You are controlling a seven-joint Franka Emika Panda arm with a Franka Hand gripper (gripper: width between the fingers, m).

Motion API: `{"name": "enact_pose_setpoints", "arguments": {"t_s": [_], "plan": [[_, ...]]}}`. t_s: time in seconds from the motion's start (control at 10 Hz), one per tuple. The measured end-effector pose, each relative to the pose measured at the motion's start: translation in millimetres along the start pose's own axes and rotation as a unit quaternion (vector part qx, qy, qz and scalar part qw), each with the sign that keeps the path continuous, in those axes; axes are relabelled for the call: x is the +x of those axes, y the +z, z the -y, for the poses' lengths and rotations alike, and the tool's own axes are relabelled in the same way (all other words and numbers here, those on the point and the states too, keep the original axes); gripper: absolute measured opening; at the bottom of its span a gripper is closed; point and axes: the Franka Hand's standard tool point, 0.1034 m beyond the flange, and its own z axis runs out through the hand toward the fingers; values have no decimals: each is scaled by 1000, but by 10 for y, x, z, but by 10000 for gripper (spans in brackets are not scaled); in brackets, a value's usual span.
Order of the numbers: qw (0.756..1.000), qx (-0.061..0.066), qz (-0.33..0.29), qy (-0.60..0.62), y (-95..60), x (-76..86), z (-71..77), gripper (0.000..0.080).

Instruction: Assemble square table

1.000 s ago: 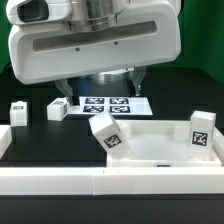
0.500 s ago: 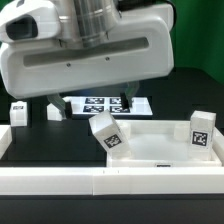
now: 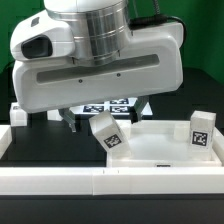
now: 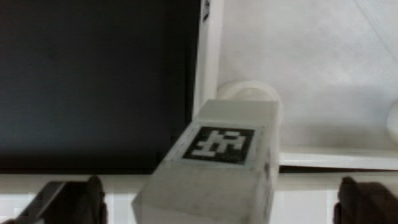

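Observation:
The square table's white tabletop (image 3: pixel 160 148), a rimmed tray, lies at the exterior view's right, with a tag (image 3: pixel 201 133) on its far right side. One white leg (image 3: pixel 106 133) leans tilted against the tray's left corner, tag up. My gripper (image 3: pixel 103 114) hangs just above it, open. In the wrist view that leg (image 4: pixel 214 165) stands between my two dark fingers (image 4: pixel 71 202), with a gap on each side, and the tabletop (image 4: pixel 311 80) lies behind it. Another leg (image 3: pixel 18 113) sits at the far left.
A long low white border rail (image 3: pixel 60 180) runs along the front. The marker board (image 3: pixel 122 102) shows only partly behind my hand, which fills the upper part of the exterior view. Black table surface (image 4: pixel 89 80) lies beside the tray.
My hand has come down over the leaning leg. It now hides the leg near the marker board and part of that board. The jaws stay wide.

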Motion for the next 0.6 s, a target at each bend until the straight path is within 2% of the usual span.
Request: {"name": "enact_pose_setpoints", "arguments": {"t_s": [0.1, 0.2, 0.3, 0.4, 0.6], "plan": [[1000, -1, -1, -1, -12, 0, -7, 621], [1000, -2, -3, -3, -30, 10, 6, 455], [1000, -3, -10, -4, -43, 33, 13, 455], [1000, -3, -10, -3, -41, 33, 9, 307], [1000, -3, -11, -3, -54, 40, 14, 301]]}}
